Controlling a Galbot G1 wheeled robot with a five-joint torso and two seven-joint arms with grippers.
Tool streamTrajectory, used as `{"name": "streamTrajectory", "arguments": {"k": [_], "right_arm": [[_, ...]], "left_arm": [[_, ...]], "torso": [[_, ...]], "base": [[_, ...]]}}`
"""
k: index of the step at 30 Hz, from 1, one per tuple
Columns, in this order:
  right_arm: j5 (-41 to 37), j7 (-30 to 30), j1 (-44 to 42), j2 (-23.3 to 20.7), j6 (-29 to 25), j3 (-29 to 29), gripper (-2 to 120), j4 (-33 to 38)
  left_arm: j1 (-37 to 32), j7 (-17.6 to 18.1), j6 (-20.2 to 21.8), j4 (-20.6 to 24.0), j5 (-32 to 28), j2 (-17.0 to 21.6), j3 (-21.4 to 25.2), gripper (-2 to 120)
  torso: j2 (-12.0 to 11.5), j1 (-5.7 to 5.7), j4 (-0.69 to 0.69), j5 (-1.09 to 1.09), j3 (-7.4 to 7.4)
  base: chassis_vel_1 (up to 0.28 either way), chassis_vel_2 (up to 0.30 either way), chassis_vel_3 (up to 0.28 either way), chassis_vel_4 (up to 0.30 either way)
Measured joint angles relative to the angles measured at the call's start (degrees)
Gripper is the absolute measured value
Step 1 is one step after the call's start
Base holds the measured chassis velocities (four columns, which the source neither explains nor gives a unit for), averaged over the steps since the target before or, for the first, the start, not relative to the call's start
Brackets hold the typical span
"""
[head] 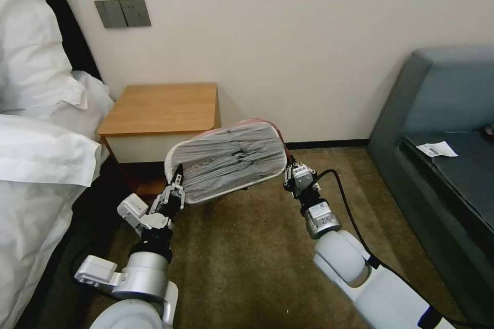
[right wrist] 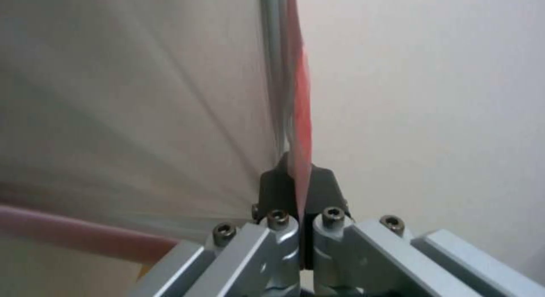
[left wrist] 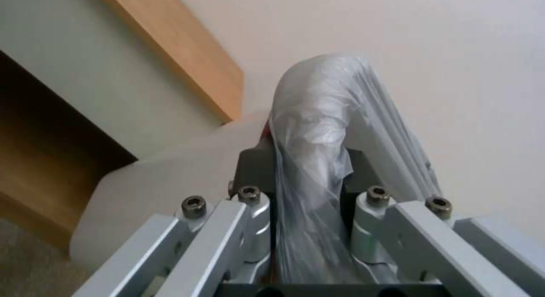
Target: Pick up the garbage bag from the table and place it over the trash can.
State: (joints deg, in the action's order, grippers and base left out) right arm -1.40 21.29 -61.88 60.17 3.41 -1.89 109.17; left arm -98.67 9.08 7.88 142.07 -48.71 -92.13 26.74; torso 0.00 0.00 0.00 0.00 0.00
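Observation:
The garbage bag (head: pixel 231 159), silvery-grey film with a pink rim, is stretched across the mouth of the trash can (head: pixel 171 160), whose cream rim shows around it. The can is held tilted in the air in front of the table (head: pixel 159 108). My left gripper (head: pixel 178 179) is at the can's left end, shut on the film-covered rim. My right gripper (head: pixel 289 167) is at the right end, shut tight on the pink rim (right wrist: pixel 299 109). In the left wrist view the can's cream side (left wrist: pixel 170 173) curves just beside my left gripper (left wrist: pixel 309 165). The can's lower body is hidden.
A bed with white linen (head: pixel 41 154) stands on the left, close to my left arm. A grey-blue sofa (head: pixel 442 154) with a paper slip (head: pixel 436 149) is on the right. Brown carpet (head: pixel 247 257) lies between. The wall is just behind the table.

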Motion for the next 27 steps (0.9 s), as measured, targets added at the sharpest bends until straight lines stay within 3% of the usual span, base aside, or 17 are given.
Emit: {"name": "streamTrajectory", "arguments": {"k": [5, 8, 12, 14, 19, 23, 27], "right_arm": [[1.28, -0.02, -1.07, -0.31, -1.34, 0.22, 3, 1.81], [2.24, -0.62, -3.16, -1.15, -1.49, 0.27, 19, 4.97], [2.86, -1.05, -4.43, -1.41, -1.63, 0.27, 27, 6.73], [3.82, -1.73, -5.88, -1.71, -2.07, 0.28, 39, 8.44], [5.33, -2.66, -7.75, -1.96, -2.98, 1.13, 52, 10.01], [7.26, -3.78, -9.64, -2.09, -4.27, 3.40, 73, 10.69], [7.87, -4.48, -11.04, -2.04, -5.15, 5.37, 86, 12.04]], "left_arm": [[1.24, 0.34, -0.31, -1.27, 0.30, 0.00, 1.96, 16], [2.93, 0.76, -0.52, -3.14, 0.49, -0.01, 3.45, 13], [3.84, 0.81, -0.54, -4.38, 1.14, -0.01, 3.73, 12], [4.42, 0.82, -0.79, -5.66, 1.96, -0.01, 3.93, 12], [4.75, 0.69, -1.43, -7.21, 3.20, -0.01, 4.05, 12], [4.90, 0.64, -1.77, -7.96, 3.31, 0.00, 4.21, 12], [5.04, 0.55, -1.94, -8.75, 3.28, 0.00, 4.36, 12]], "torso": [[0.00, 0.00, 0.00, 0.00, 0.00], [0.00, 0.00, 0.01, 0.00, 0.00], [0.00, 0.00, -0.01, 0.00, 0.00], [0.00, 0.00, 0.00, 0.00, 0.00], [0.00, 0.00, 0.00, 0.00, 0.00], [0.00, 0.00, 0.00, 0.00, 0.00], [0.00, 0.00, -0.01, 0.00, 0.00]], "base": [[0.000, 0.000, 0.000, 0.000], [0.000, 0.000, 0.000, 0.000], [0.000, 0.000, 0.000, 0.000], [0.000, 0.000, 0.000, 0.000], [0.000, 0.000, 0.000, 0.000], [0.000, 0.000, 0.000, 0.000], [0.000, 0.000, 0.000, 0.000]]}}
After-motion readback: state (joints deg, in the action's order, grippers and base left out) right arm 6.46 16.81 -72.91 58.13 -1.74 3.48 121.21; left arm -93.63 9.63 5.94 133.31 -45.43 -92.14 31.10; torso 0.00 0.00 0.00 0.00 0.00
